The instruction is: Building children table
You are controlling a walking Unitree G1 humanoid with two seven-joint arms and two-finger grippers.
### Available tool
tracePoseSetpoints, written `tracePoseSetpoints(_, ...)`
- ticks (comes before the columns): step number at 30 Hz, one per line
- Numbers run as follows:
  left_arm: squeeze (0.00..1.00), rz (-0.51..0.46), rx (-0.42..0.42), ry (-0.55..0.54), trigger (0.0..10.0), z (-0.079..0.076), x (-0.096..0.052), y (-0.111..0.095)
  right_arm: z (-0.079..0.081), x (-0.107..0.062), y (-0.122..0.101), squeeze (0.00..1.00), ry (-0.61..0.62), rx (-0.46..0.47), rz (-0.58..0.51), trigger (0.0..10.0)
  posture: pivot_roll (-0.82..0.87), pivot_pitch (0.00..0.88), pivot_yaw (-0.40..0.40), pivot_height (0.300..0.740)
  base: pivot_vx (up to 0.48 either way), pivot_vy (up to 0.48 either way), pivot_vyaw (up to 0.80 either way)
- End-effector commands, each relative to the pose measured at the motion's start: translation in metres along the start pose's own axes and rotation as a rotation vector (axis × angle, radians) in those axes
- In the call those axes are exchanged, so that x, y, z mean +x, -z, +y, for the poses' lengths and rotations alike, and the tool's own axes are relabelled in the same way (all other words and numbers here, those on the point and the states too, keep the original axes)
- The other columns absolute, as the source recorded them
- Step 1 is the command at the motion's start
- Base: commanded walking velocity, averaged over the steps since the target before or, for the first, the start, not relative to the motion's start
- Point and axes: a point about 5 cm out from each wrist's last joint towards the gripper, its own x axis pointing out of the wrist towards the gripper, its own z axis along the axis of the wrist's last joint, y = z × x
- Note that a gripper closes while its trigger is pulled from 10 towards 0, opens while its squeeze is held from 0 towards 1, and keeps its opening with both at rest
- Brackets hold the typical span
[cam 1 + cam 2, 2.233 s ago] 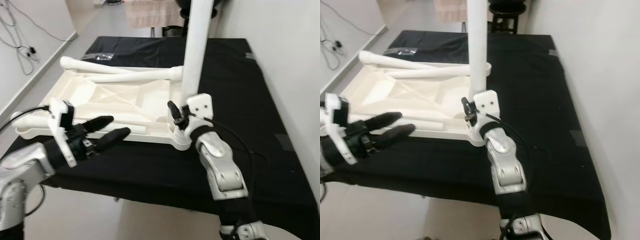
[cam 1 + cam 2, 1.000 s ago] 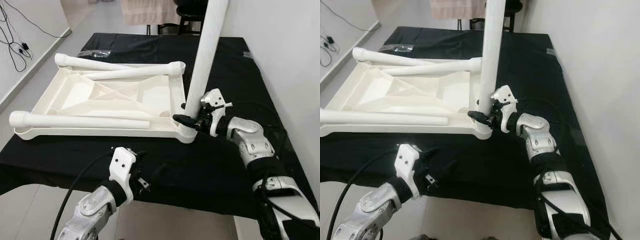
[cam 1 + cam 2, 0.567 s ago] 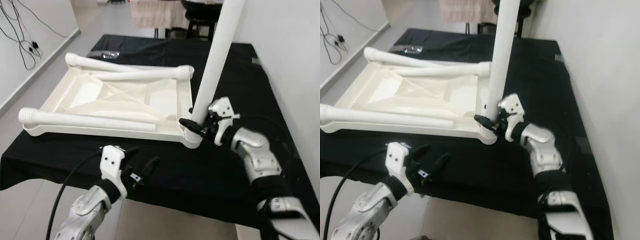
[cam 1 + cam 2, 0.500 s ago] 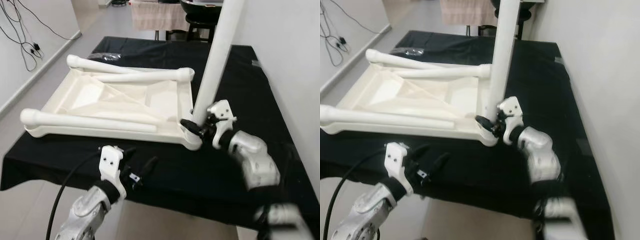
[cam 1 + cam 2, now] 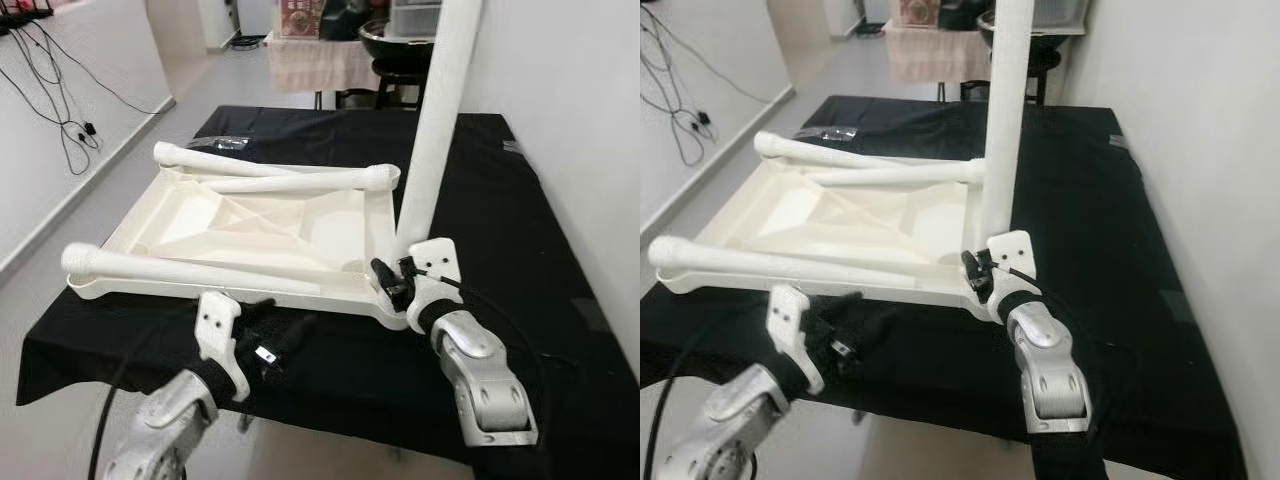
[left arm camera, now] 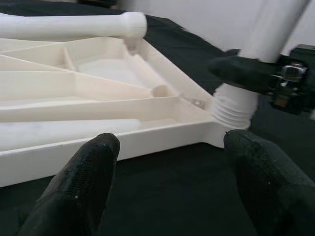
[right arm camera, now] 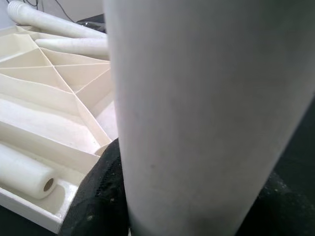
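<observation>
An upside-down white tabletop point(image 5: 250, 225) lies on the black-covered table point(image 5: 480, 200). One white leg point(image 5: 437, 120) stands upright in its near right corner socket, with a threaded base point(image 6: 234, 109). My right gripper point(image 5: 387, 280) is shut around the bottom of this leg point(image 7: 206, 113), one black finger point(image 7: 98, 196) pressed against it. Three loose legs rest on the tabletop: one along the near edge point(image 5: 190, 270) and two at the far side point(image 5: 265, 165). My left gripper point(image 6: 172, 162) is open, low at the table's front edge, facing the tabletop's near rim.
A white wall runs close along the table's right side. A small clear bag point(image 5: 225, 143) lies at the table's far left corner. Beyond the table stand a stool point(image 5: 400, 50) and a cloth-covered stand. Cables point(image 5: 70, 120) hang down the wall at left.
My right forearm has swung from the leg's right side round to the front, still gripping the leg. The left gripper has come down towards the tabletop's near rim. The camera has shifted.
</observation>
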Motion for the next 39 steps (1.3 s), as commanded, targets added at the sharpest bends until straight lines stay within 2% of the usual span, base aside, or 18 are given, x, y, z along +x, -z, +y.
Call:
tracePoseSetpoints(1,0.00,0.007,0.005,-0.016,10.0,0.000,-0.002,0.001,-0.003,-0.002,0.014,1.00,-0.002,0.016,0.067,10.0,-0.01,0.100,0.029,0.740,0.000,0.000,0.00)
tracePoseSetpoints(2,0.00,0.025,0.019,0.006,10.0,-0.002,-0.003,0.002,-0.006,0.009,-0.008,1.00,-0.112,0.024,-0.062,10.0,-0.01,0.112,0.032,0.740,0.000,0.000,0.00)
tracePoseSetpoints(3,0.00,0.030,0.023,0.012,10.0,-0.002,-0.004,0.002,-0.008,0.012,-0.015,1.00,-0.145,0.026,-0.103,10.0,-0.01,0.112,0.032,0.740,0.000,0.000,0.00)
tracePoseSetpoints(4,0.00,0.038,0.025,0.023,10.0,-0.003,-0.004,0.003,-0.010,0.016,-0.025,0.22,-0.225,0.025,-0.148,10.0,-0.01,0.124,0.036,0.740,0.000,0.000,0.00)
tracePoseSetpoints(6,0.00,0.043,0.027,0.029,10.0,-0.004,-0.004,0.003,-0.011,0.018,-0.032,0.22,-0.278,0.026,-0.175,10.0,-0.01,0.124,0.036,0.740,0.000,0.000,0.00)
tracePoseSetpoints(7,0.00,0.043,0.023,0.035,10.0,-0.005,-0.004,0.003,-0.013,0.020,-0.038,0.00,-0.360,0.031,-0.196,10.0,-0.01,0.131,0.035,0.740,0.000,0.000,0.00)
tracePoseSetpoints(8,0.00,0.043,0.023,0.035,10.0,-0.005,-0.004,0.003,-0.013,0.020,-0.038,0.00,-0.360,0.031,-0.196,10.0,-0.01,0.131,0.035,0.740,0.000,0.000,0.00)
tracePoseSetpoints(11,0.00,0.043,0.011,0.049,10.0,-0.007,-0.003,0.003,-0.016,0.023,-0.047,0.00,-0.498,-0.026,-0.226,10.0,-0.01,0.134,0.030,0.740,0.000,0.000,0.00)
tracePoseSetpoints(12,0.00,0.042,0.005,0.066,10.0,-0.009,-0.001,0.003,-0.016,0.026,-0.051,0.00,-0.649,-0.083,-0.216,10.0,0.00,0.138,0.016,0.740,0.000,0.000,0.00)
tracePoseSetpoints(17,0.00,0.042,0.004,0.075,10.0,-0.011,0.000,0.003,-0.014,0.029,-0.052,0.00,-0.751,-0.091,-0.203,10.0,0.00,0.138,0.009,0.740,0.000,0.000,0.00)
tracePoseSetpoints(18,0.00,0.042,0.005,0.078,10.0,-0.012,0.000,0.003,-0.015,0.034,-0.053,0.00,-0.795,-0.066,-0.200,2.7,0.01,0.137,0.006,0.740,0.000,0.000,0.00)
tracePoseSetpoints(19,0.00,0.039,0.002,0.078,10.0,-0.012,0.001,0.003,-0.016,0.038,-0.053,0.00,-0.834,-0.047,-0.192,0.0,0.01,0.137,0.005,0.740,0.000,0.000,0.00)
tracePoseSetpoints(23,0.00,0.035,-0.003,0.076,10.0,-0.012,0.001,0.003,-0.018,0.043,-0.053,0.00,-0.880,-0.021,-0.186,0.0,0.01,0.137,0.001,0.740,0.000,0.000,0.00)
tracePoseSetpoints(29,0.00,0.036,-0.010,0.077,10.0,-0.012,0.001,0.002,-0.024,0.042,-0.047,0.00,-0.838,-0.036,-0.179,0.0,0.01,0.144,0.003,0.740,0.000,0.000,0.00)
tracePoseSetpoints(33,0.00,0.041,-0.012,0.077,10.0,-0.010,0.000,0.001,-0.028,0.034,-0.036,0.00,-0.773,-0.066,-0.153,0.0,0.01,0.154,0.003,0.740,0.000,0.000,0.00)
tracePoseSetpoints(36,0.00,0.043,-0.014,0.078,10.0,-0.010,-0.001,0.001,-0.025,0.032,-0.023,0.00,-0.661,-0.042,-0.095,0.0,0.00,0.157,0.000,0.740,0.000,0.000,0.00)
tracePoseSetpoints(38,0.00,0.050,-0.004,0.081,10.0,-0.010,-0.002,0.001,-0.026,0.027,0.002,0.00,-0.098,-0.009,0.051,0.0,0.00,0.169,0.002,0.740,0.000,0.000,0.00)
tracePoseSetpoints(39,0.00,0.052,0.001,0.082,10.0,-0.010,-0.002,0.001,-0.029,0.020,0.009,0.00,0.087,0.020,0.093,0.0,0.00,0.169,0.002,0.740,0.000,0.000,0.00)
